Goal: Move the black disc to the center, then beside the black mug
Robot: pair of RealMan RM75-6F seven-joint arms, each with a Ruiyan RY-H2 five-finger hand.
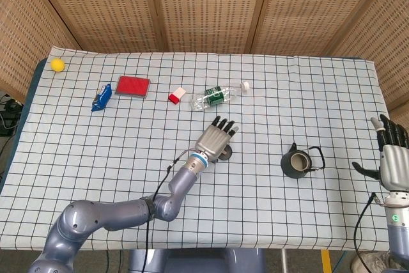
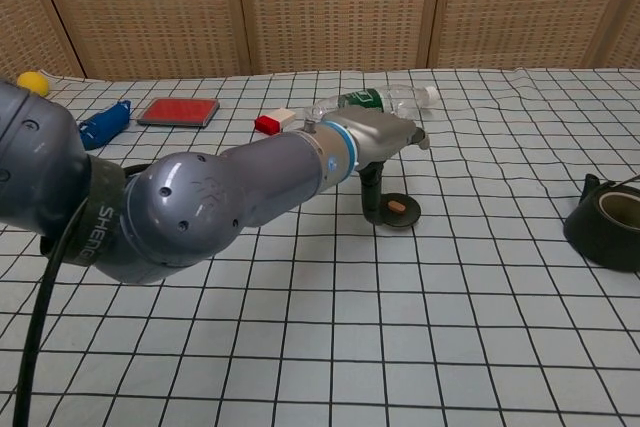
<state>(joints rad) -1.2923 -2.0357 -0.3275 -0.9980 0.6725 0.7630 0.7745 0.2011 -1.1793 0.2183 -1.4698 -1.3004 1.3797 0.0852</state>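
The black disc (image 2: 399, 211) lies flat on the checked cloth near the table's middle, a small orange spot on top; in the head view only its edge (image 1: 225, 153) shows past my left hand (image 1: 216, 139). That hand (image 2: 385, 137) hovers over the disc with its fingers stretched flat, while its dark thumb (image 2: 373, 190) reaches down and touches the disc's left rim. The black mug (image 1: 297, 162) stands well to the right, also seen in the chest view (image 2: 608, 225). My right hand (image 1: 391, 161) is held up beyond the table's right edge, fingers apart, empty.
A clear plastic bottle (image 1: 217, 96) lies just behind the left hand. Further back left are a red-and-white block (image 1: 176, 94), a red book (image 1: 133, 85), a blue object (image 1: 101, 98) and a yellow ball (image 1: 57, 64).
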